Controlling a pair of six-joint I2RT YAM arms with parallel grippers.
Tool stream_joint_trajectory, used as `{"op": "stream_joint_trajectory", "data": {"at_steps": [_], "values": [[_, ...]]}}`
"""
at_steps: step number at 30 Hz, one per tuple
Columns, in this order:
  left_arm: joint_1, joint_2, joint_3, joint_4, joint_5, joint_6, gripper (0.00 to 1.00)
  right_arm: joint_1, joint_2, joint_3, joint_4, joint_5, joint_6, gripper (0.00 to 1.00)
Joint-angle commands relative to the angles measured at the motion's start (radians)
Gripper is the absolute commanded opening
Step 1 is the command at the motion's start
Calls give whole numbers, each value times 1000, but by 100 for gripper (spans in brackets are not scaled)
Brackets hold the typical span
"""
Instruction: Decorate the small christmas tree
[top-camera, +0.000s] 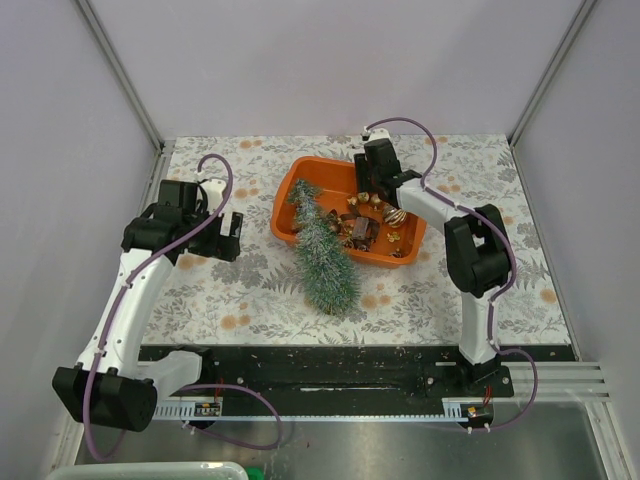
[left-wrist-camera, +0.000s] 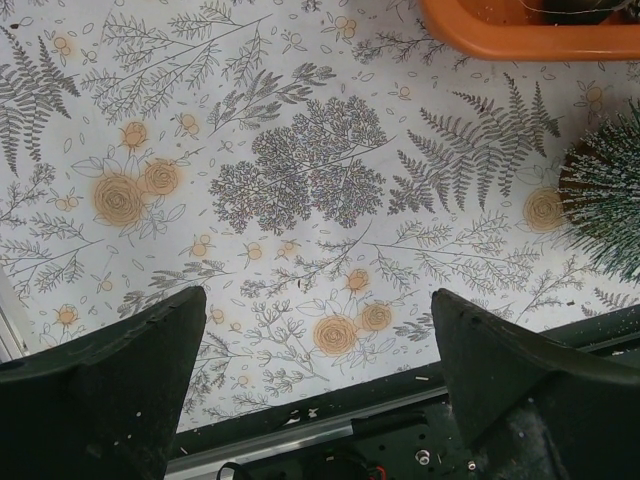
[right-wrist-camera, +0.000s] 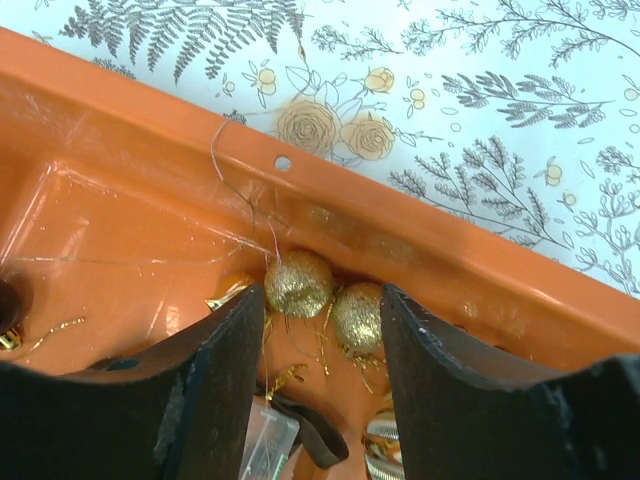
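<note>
Progress: we are judging the decorating as barely begun. We are seeing no ornament on the small christmas tree (top-camera: 325, 255), so every piece is left to hang.

Tree position: it is lying on its side, tip resting in the orange tray (top-camera: 284, 215) and pointing to about eleven o'clock. Its wide base is sitting on the tablecloth (top-camera: 230, 300) toward five o'clock.

Ornament stock: gold baubles (right-wrist-camera: 299, 284) and dark red ornaments (top-camera: 358, 230) are lying loose in the tray, at three o'clock of the treetop.

Right gripper (right-wrist-camera: 322, 292): it is reaching into the tray's twelve o'clock side. Its fingers are standing partly apart at two gold baubles by the tray wall. We cannot tell whether they are pressing on them.

Left gripper (left-wrist-camera: 318, 300): it is hovering over bare cloth at nine o'clock of the tree, spread wide and holding nothing.

Tree texture: we are reading stiff, bristly blue-green needles with white frosting, forming a cone.

Bauble texture: the pair are small spheres coated in coarse gold glitter, with a thin hanging thread (right-wrist-camera: 225, 160) curling up over the rim.

Tray material: it is looking like smooth, glossy orange plastic with a rolled rim and a small hole in it.

Cloth: it is lying flat and matte, printed with grey ferns and pale orange roses.
</note>
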Motion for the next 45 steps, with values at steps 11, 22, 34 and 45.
{"op": "stream_joint_trajectory", "data": {"at_steps": [11, 22, 34, 45], "values": [[6, 14, 44, 16, -15, -3, 99, -13, 32, -22, 187, -119, -27, 20], [4, 25, 119, -12, 5, -11, 99, -17, -123, 15, 174, -171, -27, 0], [-20, 123, 182, 126, -21, -57, 99, -16, -300, 295, 41, -485, 68, 0], [-100, 204, 367, 254, -3, -25, 99, -5, -404, 357, 32, -622, 15, 0]]}}
